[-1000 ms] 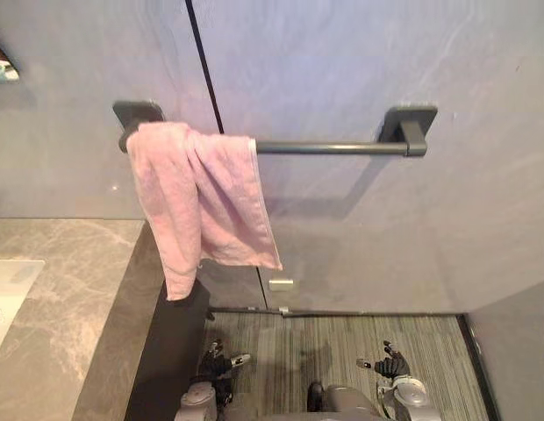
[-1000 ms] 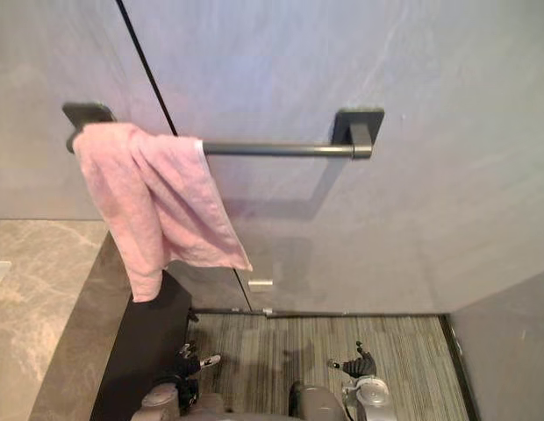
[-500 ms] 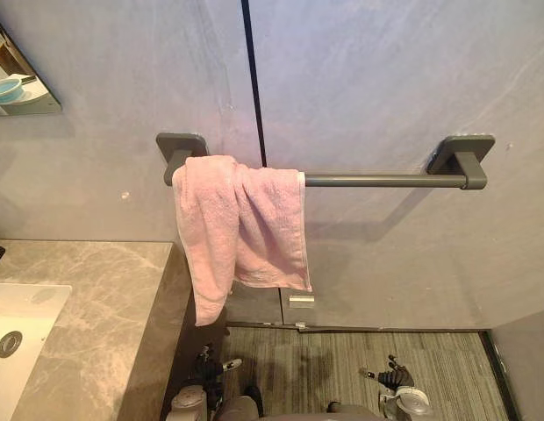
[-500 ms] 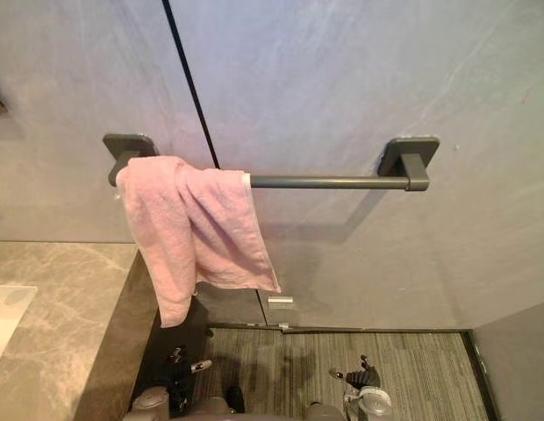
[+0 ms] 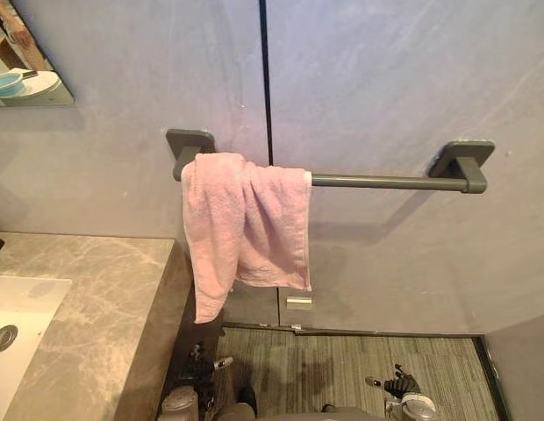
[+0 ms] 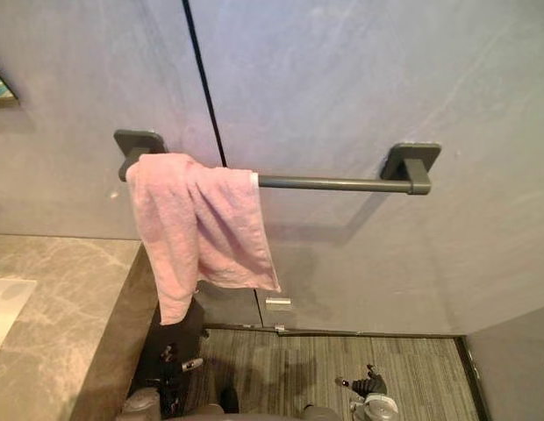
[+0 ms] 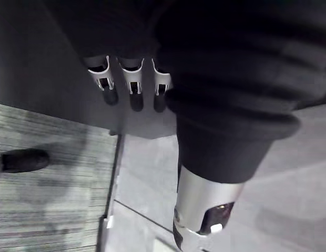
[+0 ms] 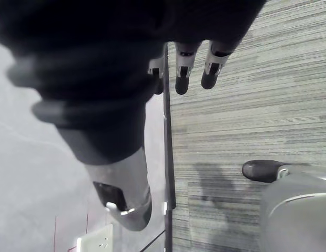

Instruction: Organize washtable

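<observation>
Pink towel (image 5: 246, 228) hangs over the towel bar (image 5: 386, 181) on the grey wall, bunched at the bar's left end against the left bracket. It is draped unevenly: one long tail drops past the edge of the stone counter (image 5: 88, 324), and the shorter fold ends above the small wall plate (image 5: 298, 303). The rest of the bar toward the right bracket is bare. The counter runs along the robot's left, with the white sink (image 5: 17, 329) set into it; a corner of a mirror (image 5: 31, 83) above shows a reflected bowl. Left hand (image 7: 215, 94) hangs low beside the counter's dark side panel, its fingers (image 7: 132, 89) straight and loose and nothing in them. Right hand (image 5: 400, 386) hangs low over the striped floor, well apart from the towel and likewise slack and empty in its own wrist view. Judgement on progress: the towel step reads as not yet begun, since the towel hangs unchanged on the bar and neither hand is on it. It is crumpled, so spreading it flat along the bar may remain if a neat hang is wanted. Most of the counter lies outside these views, so I cannot say what else is left to tidy there. Both arms sit in a rest posture, which suits a step not yet begun.
</observation>
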